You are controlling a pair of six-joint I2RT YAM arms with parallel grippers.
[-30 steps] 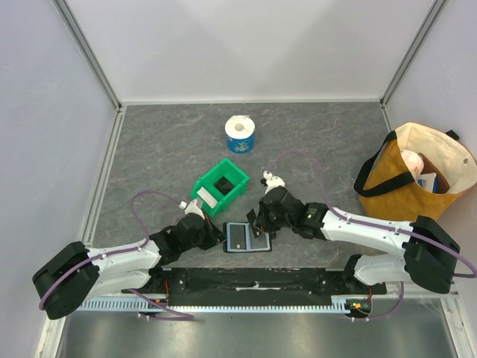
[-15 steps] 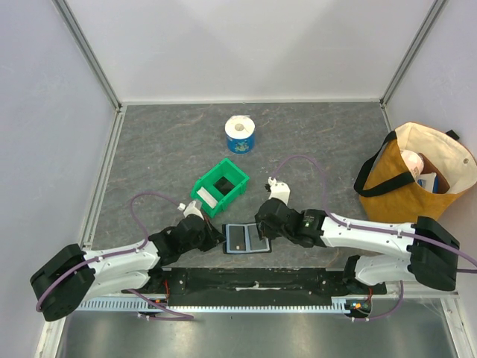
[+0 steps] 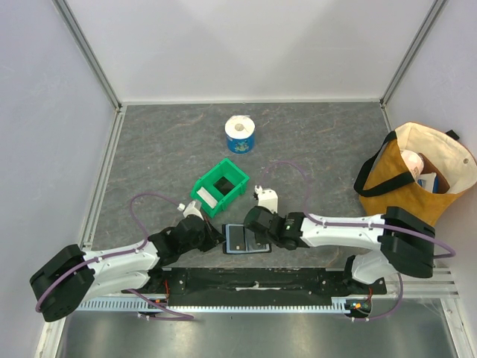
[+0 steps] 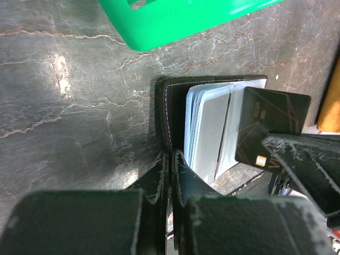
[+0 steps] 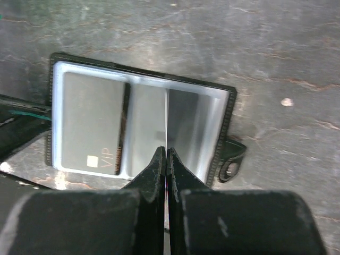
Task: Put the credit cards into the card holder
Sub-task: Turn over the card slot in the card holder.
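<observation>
Right jaws' card (image 4: 270,123) leftward over wallet (image 5: 143,114)

- A green plastic bin (image 3: 219,187) sits mid-table, tilted diagonally.
- A paper roll (image 3: 240,134) in a blue wrapper stands upright beyond the bin, close to it.
- An ochre and cream tote bag (image 3: 417,175) with black handles stands open at the right edge.
- The tabletop (image 3: 164,149) is grey and marbled.

The card holder (image 5: 146,125) is black with pale stitching, its pockets bluish-grey. The card (image 4: 271,125) is black, crossed by thin gold lines (a gold chip too). The bin (image 4: 180,21) is bright green; the table (image 3: 164,149) dark grey, veined paler. The tote bag (image 3: 395,195) is mustard and cream, black-handled.
</observation>
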